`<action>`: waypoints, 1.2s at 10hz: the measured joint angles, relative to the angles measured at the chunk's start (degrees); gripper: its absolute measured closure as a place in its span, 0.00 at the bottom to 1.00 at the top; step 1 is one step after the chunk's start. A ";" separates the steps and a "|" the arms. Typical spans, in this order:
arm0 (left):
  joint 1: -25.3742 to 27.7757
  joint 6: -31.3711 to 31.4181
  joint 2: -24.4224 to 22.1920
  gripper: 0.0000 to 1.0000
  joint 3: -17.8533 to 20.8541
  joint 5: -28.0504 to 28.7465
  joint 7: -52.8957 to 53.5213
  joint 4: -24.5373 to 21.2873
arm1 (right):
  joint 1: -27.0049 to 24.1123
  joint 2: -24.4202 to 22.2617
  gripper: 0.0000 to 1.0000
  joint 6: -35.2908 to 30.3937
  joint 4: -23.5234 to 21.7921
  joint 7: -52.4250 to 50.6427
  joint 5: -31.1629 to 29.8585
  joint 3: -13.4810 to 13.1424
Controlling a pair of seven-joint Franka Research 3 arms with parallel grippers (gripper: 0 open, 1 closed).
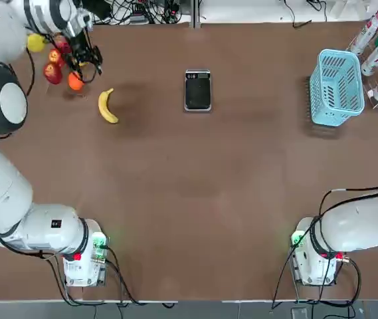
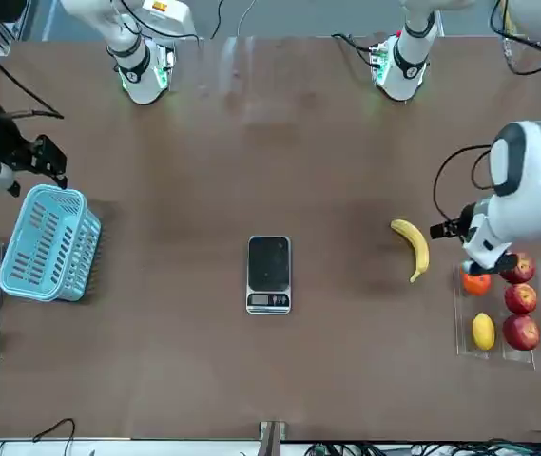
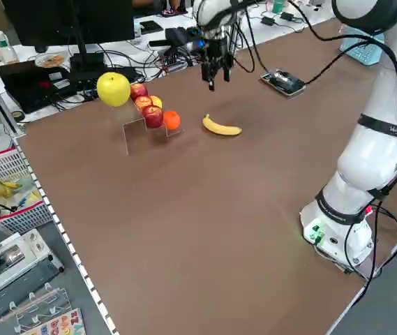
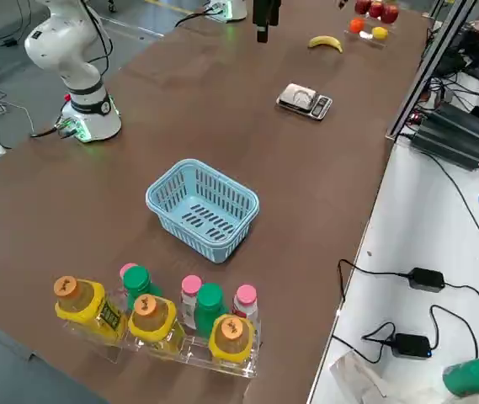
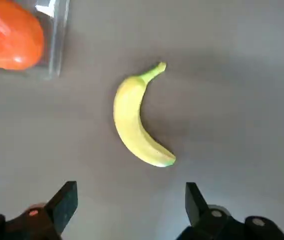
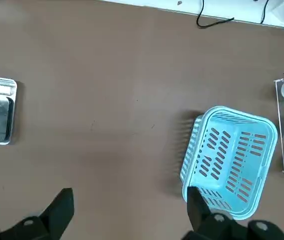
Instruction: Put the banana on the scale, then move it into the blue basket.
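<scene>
- Top view: nothing of the task is done yet. The banana [image 1: 107, 106] lies on the bare desk [image 1: 189, 199], just beside the left end effector [image 1: 86, 58], which hangs over the fruit rack [image 1: 56, 65]. The scale [image 1: 197, 90], further to that end effector's right, carries nothing.
- Front view: the left arm reaches far across the desk, wrist bent down near the banana. The blue basket [image 2: 47, 242] sits empty below the right end effector [image 2: 49, 161].
- Left wrist view: the left end effector [image 5: 127, 200] is spread wide and holds nothing; the banana lies ahead of its fingertips, apart from them, an orange [image 5: 9, 32] off to one side.
- Right wrist view: the right end effector [image 6: 127, 205] is also wide and empty, raised above the desk with the basket by one finger.
</scene>
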 joint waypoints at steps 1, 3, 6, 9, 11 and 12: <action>0.01 6.78 0.04 0.07 -0.01 0.00 -0.16 -5.72 | -0.04 0.00 0.00 0.00 -0.01 0.01 0.00 -0.11; 0.09 15.28 0.46 0.16 0.01 0.00 -1.22 -13.03 | -0.11 0.00 0.00 -0.01 -0.07 0.01 0.00 -0.30; 0.07 22.11 4.12 0.17 0.01 0.00 -2.42 -14.15 | -0.11 0.00 0.00 0.05 -0.10 0.11 0.05 -0.30; 0.17 27.93 8.58 0.21 0.04 0.00 -3.52 -13.84 | -0.11 0.00 0.00 0.21 -0.09 0.86 0.10 -0.26; 0.16 28.29 9.06 0.33 0.04 0.00 -4.00 -13.31 | -0.11 0.00 0.00 0.14 -0.09 1.31 0.10 -0.22; 0.16 28.29 9.06 0.48 0.03 0.00 -4.05 -12.91 | -0.12 0.00 0.00 0.08 -0.09 1.37 0.10 -0.23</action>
